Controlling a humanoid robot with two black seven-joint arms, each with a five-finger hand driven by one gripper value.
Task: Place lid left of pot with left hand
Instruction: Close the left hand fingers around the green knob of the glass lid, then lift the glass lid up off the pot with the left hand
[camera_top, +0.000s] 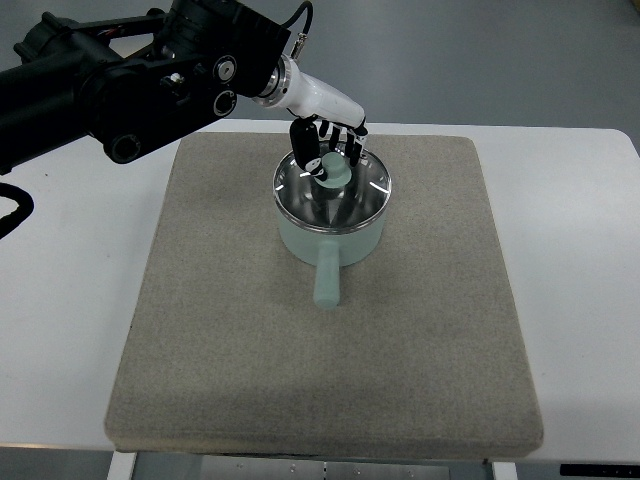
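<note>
A pale green pot (331, 237) with a straight handle (327, 279) pointing toward me sits on the grey mat (240, 330). Its shiny glass lid (345, 197) rests on top, with a green knob (333, 174) at the centre. My left hand (325, 150), on a black arm coming in from the upper left, hangs over the lid's far side. Its dark fingers (304, 150) are curled around the knob, thumb on the left and the others behind it. The lid still lies flat on the pot. The right arm is out of sight.
The mat lies on a white table (570, 280), with bare mat to the left of the pot. The bulky black forearm (130, 80) reaches over the table's far left corner. A black cable (12, 212) loops at the left edge.
</note>
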